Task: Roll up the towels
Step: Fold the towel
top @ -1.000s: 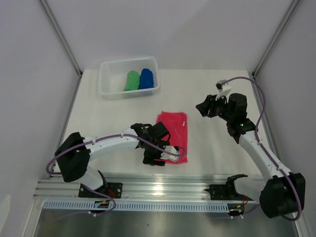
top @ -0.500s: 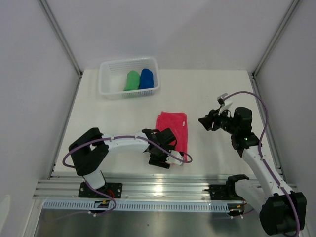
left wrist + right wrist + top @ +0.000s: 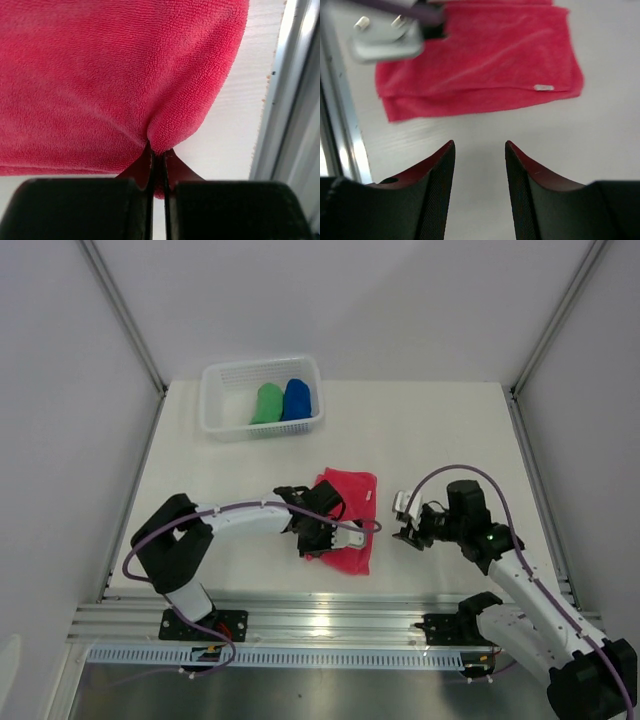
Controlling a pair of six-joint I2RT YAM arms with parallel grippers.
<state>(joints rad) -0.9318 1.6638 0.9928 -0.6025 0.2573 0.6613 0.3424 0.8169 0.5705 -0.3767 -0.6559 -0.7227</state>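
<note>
**A:** Overhead view: what is listed?

**B:** One white mesh basket [image 3: 214, 420], far-left corner of the desk [image 3: 450, 430]. It holds a green towel [image 3: 266, 403] and a blue towel [image 3: 298, 398], both bundled, side by side and touching, the green on the left. One pink-red towel [image 3: 355, 492] lies on the desk about mid-width, nearer the near edge, bunched on its left side. The left tool [image 3: 320, 535] sits on that bunched side. The right tool [image 3: 406, 525] is low over bare desk just right of the towel, apart from it.

**A:** Left wrist view?

**B:** The left tool's jaws are pressed together with a fold of the pink-red towel pinched between them. The cloth bulges beyond the pinch. White desk shows to the right, then a metal rail [image 3: 292, 100].

**A:** Right wrist view?

**B:** The right tool's jaws stand partway apart with nothing between them, bare desk beneath. The pink-red towel lies beyond the fingertips in two layers. A small white label [image 3: 543, 88] sits near one edge.
</note>
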